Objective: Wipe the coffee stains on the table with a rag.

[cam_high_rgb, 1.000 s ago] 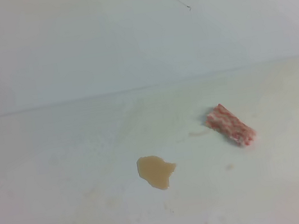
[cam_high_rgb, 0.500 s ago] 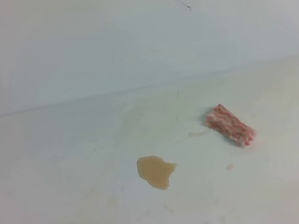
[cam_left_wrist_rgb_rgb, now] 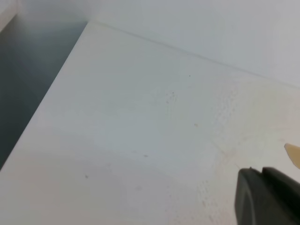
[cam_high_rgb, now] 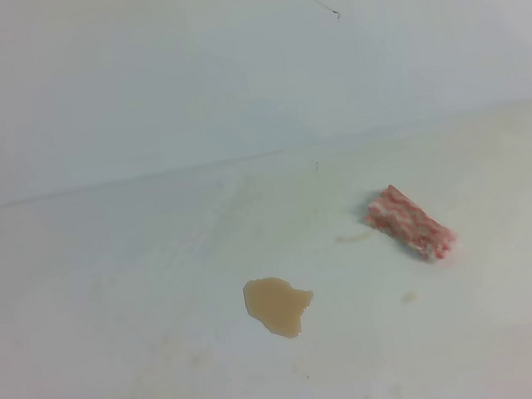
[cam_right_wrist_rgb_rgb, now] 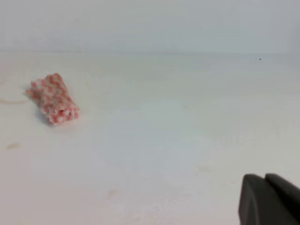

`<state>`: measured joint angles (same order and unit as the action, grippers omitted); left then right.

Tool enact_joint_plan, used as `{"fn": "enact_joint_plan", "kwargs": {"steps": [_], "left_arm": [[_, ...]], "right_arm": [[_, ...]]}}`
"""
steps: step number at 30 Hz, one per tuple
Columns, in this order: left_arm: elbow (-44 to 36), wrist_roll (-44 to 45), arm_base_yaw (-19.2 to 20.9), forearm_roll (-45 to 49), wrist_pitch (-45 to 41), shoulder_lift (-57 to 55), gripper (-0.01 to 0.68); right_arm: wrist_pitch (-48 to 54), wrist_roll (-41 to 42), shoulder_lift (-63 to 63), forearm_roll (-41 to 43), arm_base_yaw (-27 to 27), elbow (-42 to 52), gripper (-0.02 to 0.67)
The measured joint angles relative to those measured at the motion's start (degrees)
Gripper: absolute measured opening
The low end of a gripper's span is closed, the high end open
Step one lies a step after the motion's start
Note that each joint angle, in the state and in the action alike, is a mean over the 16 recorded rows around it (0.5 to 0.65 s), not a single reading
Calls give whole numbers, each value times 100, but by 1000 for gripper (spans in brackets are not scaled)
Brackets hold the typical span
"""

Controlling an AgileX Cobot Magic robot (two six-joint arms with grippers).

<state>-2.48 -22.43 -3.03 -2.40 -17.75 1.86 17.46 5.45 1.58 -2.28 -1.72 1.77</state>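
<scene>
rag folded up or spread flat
Folded up. The rag lies on the table as a compact oblong wad, with rolled layers showing at its end in the right wrist view, nothing touching it.

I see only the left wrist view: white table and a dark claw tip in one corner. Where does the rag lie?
Observer: In the high view the rag lies on the table, right of the middle, with nothing touching it.
Operator: And the coffee stain?
Observer: The coffee blotch sits to the left of the rag and nearer the camera, clearly apart from it.
Operator: Is the right claw close to the rag?
Observer: No. In the right wrist view the right claw is shut and empty, with the rag far off to its left.
</scene>
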Motion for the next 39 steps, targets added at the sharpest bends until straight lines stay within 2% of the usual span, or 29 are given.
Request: {"fn": "enact_joint_plan", "kwargs": {"steps": [6, 13, 25, 29, 34, 39], "left_arm": [[0, 0, 0, 0, 0, 0, 1], [0, 0, 0, 0, 0, 0, 1], [0, 0, 0, 0, 0, 0, 1], [0, 0, 0, 0, 0, 0, 1], [0, 0, 0, 0, 0, 0, 1], [0, 0, 0, 0, 0, 0, 1]], "right_arm": [[-291, 0, 0, -45, 0, 0, -4], [-1096, -100, 0, -131, 0, 0, -4], [-4081, -45, 0, -485, 0, -132, -4], [-4704, 215, -24, -736, 0, -470, -4], [-4415, 559, -241, -1141, 0, -1263, -4], [-2958, 694, -862, -1460, 0, -2423, -4]]}}
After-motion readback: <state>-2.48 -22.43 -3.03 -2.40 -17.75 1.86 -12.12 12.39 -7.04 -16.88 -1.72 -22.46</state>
